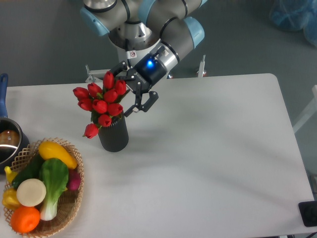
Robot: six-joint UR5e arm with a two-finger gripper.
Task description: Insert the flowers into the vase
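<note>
- Red tulip buds crowd the top of the matte black vase (114, 135): the flowers (101, 105) stand in its mouth, stems hidden inside, one bud drooping over the left rim.
- The gripper (132, 97) sits just right of the bunch, beside the upper buds, its blue light glowing.
- Fingers look spread apart with the bunch between them; whether one finger touches a bud or leaf, I can't tell from this angle.
- My read: insertion is essentially done and this is the release-and-retreat step.
- The next move calls for a clean lift up and away to the right, without snagging a bud or dragging the bunch.
- The vase stands upright on the white table (208, 148), well apart from the wicker basket (74, 208) of vegetables; a sideways tug could tip it.
</note>
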